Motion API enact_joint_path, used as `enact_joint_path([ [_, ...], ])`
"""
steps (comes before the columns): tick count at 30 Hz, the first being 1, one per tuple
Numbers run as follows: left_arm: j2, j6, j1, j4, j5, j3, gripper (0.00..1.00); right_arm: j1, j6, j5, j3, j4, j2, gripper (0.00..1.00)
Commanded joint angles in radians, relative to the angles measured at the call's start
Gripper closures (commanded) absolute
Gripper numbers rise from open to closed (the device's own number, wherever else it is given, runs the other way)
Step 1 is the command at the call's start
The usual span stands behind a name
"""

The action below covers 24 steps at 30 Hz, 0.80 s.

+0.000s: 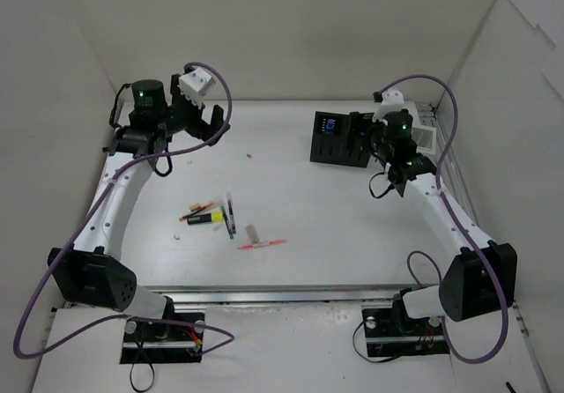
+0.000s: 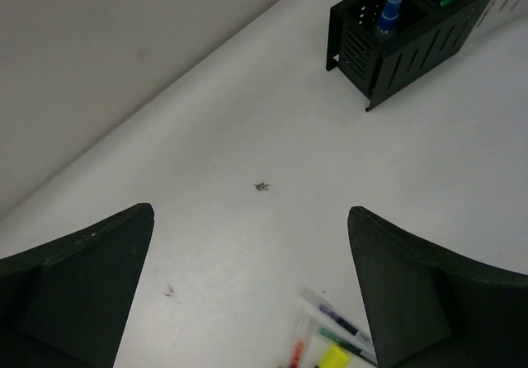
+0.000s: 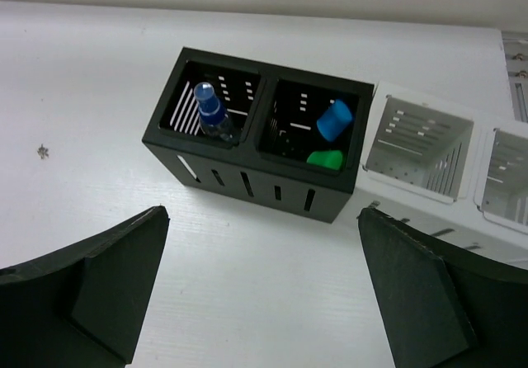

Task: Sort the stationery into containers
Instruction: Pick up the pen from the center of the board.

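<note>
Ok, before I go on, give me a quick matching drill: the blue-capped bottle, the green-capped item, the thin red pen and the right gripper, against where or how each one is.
Things:
1. blue-capped bottle
2. green-capped item
3. thin red pen
4. right gripper

Places or states:
A. lying on the table
B. open, holding nothing
C. in the black box, compartment beside the white boxes
D. in the black box, compartment away from the white boxes

Pairs: 1-D, 2-C, 3-A, 4-B
</note>
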Motion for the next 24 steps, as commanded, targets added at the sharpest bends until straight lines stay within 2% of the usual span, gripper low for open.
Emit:
enact_joint_path([
  [1, 0.077, 0.354, -0.009, -0.183, 0.14, 0.233, 0.01, 0.005, -0.02, 0.015, -0.011, 0.019, -0.091, 0.02],
  [4, 0.128, 0.541, -0.009, -0.407, 0.146, 0.334, 0.01, 0.011, -0.023, 0.06, -0.038, 0.001, -0.128, 0.02],
  [6, 0.128, 0.678, -0.009, -0.534, 0.137, 0.326, 0.01, 0.011, -0.02, 0.087, -0.05, -0.021, -0.147, 0.02],
  [8, 0.105, 0.767, -0.009, -0.589, 0.12, 0.24, 0.01, 0.014, -0.017, 0.128, -0.065, -0.035, -0.157, 0.02],
  [9, 0.092, 0.868, -0.009, -0.643, 0.117, 0.205, 0.0, 0.012, -0.014, 0.143, -0.071, -0.041, -0.17, 0.02],
  [10, 0.066, 0.904, -0.009, -0.656, 0.111, 0.127, 0.0, 0.015, 0.001, 0.177, -0.087, -0.044, -0.176, 0.02],
  [14, -0.005, 1.052, -0.009, -0.694, 0.094, -0.03, 0.01, 0.017, 0.023, 0.238, -0.124, -0.044, -0.21, 0.02],
  [17, -0.03, 1.114, -0.021, -0.648, 0.074, -0.116, 0.01, 0.02, 0.025, 0.297, -0.133, -0.067, -0.219, 0.02],
  [19, 0.017, 1.14, -0.031, -0.706, 0.033, -0.127, 0.01, 0.023, 0.028, 0.344, -0.142, -0.081, -0.222, 0.02],
  [22, 0.102, 1.084, -0.044, -0.745, 0.002, -0.138, 0.01, 0.034, 0.032, 0.383, -0.145, -0.091, -0.223, 0.02],
  [24, 0.113, 1.019, -0.023, -0.622, -0.009, -0.186, 0.01, 0.042, 0.026, 0.393, -0.13, -0.099, -0.22, 0.02],
])
